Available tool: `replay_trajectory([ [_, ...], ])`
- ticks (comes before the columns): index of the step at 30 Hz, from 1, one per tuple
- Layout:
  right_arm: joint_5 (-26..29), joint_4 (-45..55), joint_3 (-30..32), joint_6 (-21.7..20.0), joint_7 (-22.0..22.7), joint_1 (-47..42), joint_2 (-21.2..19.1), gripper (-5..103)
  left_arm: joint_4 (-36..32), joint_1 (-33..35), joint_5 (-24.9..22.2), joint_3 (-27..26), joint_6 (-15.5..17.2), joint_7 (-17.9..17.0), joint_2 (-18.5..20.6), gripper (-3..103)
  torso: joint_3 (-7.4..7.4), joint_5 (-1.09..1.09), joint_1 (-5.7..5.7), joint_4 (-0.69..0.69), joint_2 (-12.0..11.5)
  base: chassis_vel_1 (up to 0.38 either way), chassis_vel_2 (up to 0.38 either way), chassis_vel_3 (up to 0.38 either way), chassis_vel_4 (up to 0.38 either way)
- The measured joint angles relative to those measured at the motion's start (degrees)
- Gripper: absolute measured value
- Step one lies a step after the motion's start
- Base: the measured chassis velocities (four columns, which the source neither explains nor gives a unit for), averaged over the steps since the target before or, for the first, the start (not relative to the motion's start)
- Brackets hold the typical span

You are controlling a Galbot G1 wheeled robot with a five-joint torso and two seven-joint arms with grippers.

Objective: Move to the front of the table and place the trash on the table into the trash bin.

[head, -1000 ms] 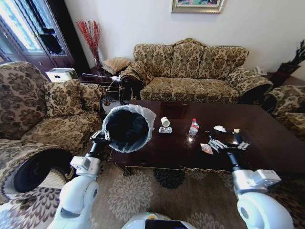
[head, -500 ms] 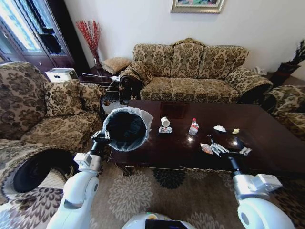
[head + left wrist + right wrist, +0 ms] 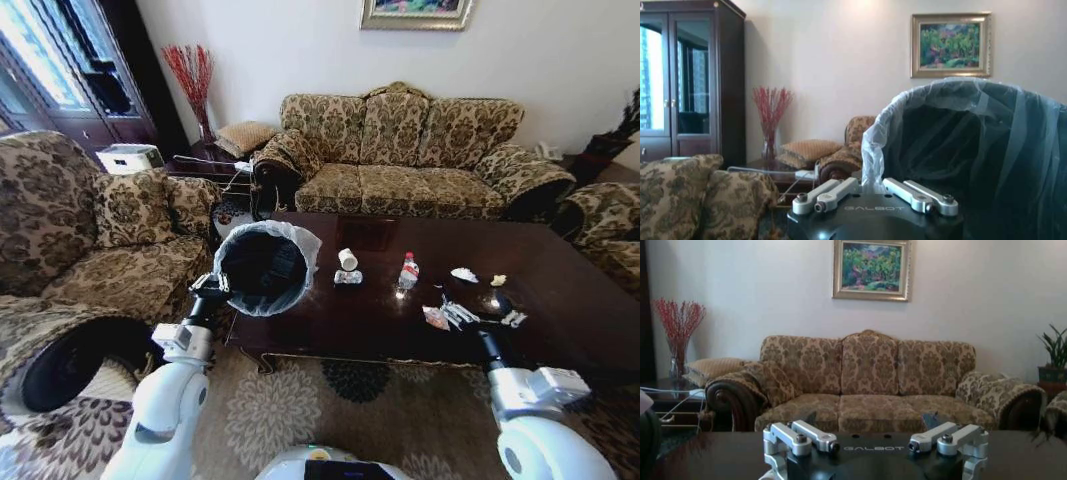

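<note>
The black trash bin (image 3: 262, 265) with its white liner hangs tilted, mouth toward me, at the left end of the dark wood table (image 3: 560, 290). My left gripper (image 3: 211, 288) is shut on its rim; the left wrist view shows the liner edge (image 3: 875, 145) running down between the closed jaws. Trash lies on the table: a white paper cup (image 3: 347, 259), a red-capped clear bottle (image 3: 407, 270), a wrapper (image 3: 347, 277), white paper (image 3: 463, 273), a yellowish scrap (image 3: 498, 280) and crumpled wrappers (image 3: 448, 315). My right gripper (image 3: 497, 300) hovers open over the table's right part, beside the wrappers, its jaws (image 3: 869, 420) spread wide.
A patterned sofa (image 3: 400, 150) stands behind the table, with armchairs at the left (image 3: 90, 230) and right (image 3: 605, 225). A side table with a vase of red twigs (image 3: 190, 85) is in the back left corner. Patterned carpet (image 3: 340, 410) lies between me and the table.
The bin in my left gripper has barely moved. My right gripper has drawn back a little toward the table's near edge. The trash has not moved.
</note>
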Motion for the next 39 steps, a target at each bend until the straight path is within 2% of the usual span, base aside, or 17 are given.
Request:
replay_trajectory([
  [13,0.6,-5.5,-1.6,0.3,-2.2,3.8,-4.1,100,-0.6,-0.1,0.6,-0.7,0.4,-0.4,0.1,1,0.01,0.00,0.02,0.01,0.0,-0.102,0.112,0.116,-0.113],
  [20,1.0,-17.1,-5.4,1.9,-5.8,10.7,-5.6,100,0.4,-0.9,1.4,0.1,1.1,-0.7,-0.1,1,-0.01,0.00,-0.02,0.00,0.0,-0.005,0.003,0.007,-0.002],
  [22,-0.1,-24.0,-9.5,3.6,-6.1,16.1,-6.0,100,1.2,-1.1,1.4,-0.5,1.1,-1.1,0.1,1,-0.01,0.02,-0.03,0.02,0.0,0.000,0.000,0.000,0.000],
  [25,-0.8,-27.7,-12.2,5.0,-5.9,19.3,-5.9,100,1.7,-1.3,1.1,-0.5,1.3,-1.5,0.4,1,0.00,0.01,-0.01,0.05,0.0,0.000,0.000,0.000,0.000],
  [27,-1.1,-31.7,-15.4,6.2,-5.1,23.2,-5.7,100,2.4,-2.0,0.4,0.5,1.8,-1.5,1.1,1,0.01,-0.01,0.01,0.00,0.0,0.000,0.000,0.000,0.000],
  [31,-1.0,-36.4,-20.0,6.6,-4.4,27.9,-5.8,100,2.8,-2.0,0.2,0.7,1.9,-1.4,1.4,1,0.00,-0.02,0.01,-0.03,0.0,0.000,0.000,0.000,0.000],
  [33,-1.0,-40.5,-24.0,6.7,-3.8,31.3,-5.6,100,3.1,-1.7,0.2,0.4,1.9,-1.3,1.5,1,0.00,-0.01,0.00,0.04,0.0,0.000,0.000,0.000,0.000],
  [35,-1.0,-41.9,-25.3,6.8,-3.5,32.3,-5.2,100,3.3,-1.8,0.2,0.4,1.8,-1.3,1.6,1,0.00,0.00,0.00,0.04,0.0,0.000,0.000,0.000,0.000],
  [36,-1.0,-43.1,-26.4,6.8,-3.3,33.1,-4.8,100,3.5,-1.8,0.2,0.4,1.8,-1.3,1.7,1,0.01,0.00,0.00,0.05,0.0,0.000,0.000,0.000,0.000],
  [37,-1.2,-46.0,-28.6,6.8,-2.4,35.3,-3.6,100,4.0,-2.0,0.1,0.6,1.7,-1.1,2.0,1,0.01,-0.02,0.00,-0.02,0.0,0.000,0.000,0.000,0.000],
  [39,-1.2,-48.1,-30.1,6.8,-1.5,37.0,-2.6,100,4.2,-2.0,0.1,0.6,1.7,-0.9,2.1,1,0.01,-0.02,0.00,-0.01,0.0,0.000,0.000,0.000,0.000],
])
